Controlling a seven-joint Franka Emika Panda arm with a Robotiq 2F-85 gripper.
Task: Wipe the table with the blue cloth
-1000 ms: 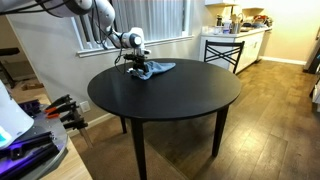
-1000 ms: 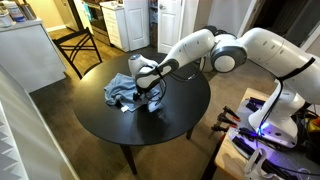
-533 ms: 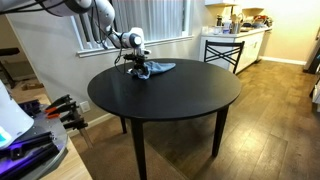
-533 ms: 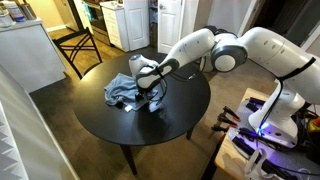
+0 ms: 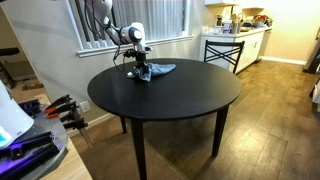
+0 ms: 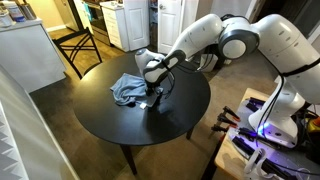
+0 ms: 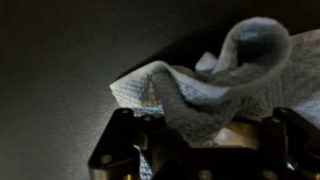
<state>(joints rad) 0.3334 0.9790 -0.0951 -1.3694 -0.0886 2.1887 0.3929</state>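
Our gripper (image 6: 150, 90) has its jaws pinched on the blue cloth (image 6: 126, 88), bunched around them on the dark round table (image 6: 115, 125); wood floor (image 5: 270, 110) below.

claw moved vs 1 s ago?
Yes, slightly. In an exterior view the claw now sits farther from the near edge of the table than before, still at the cloth.

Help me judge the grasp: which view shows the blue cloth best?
The wrist view: the blue cloth sits close up, folds bunched between the fingers. Both exterior views show only a small crumpled heap by the gripper.
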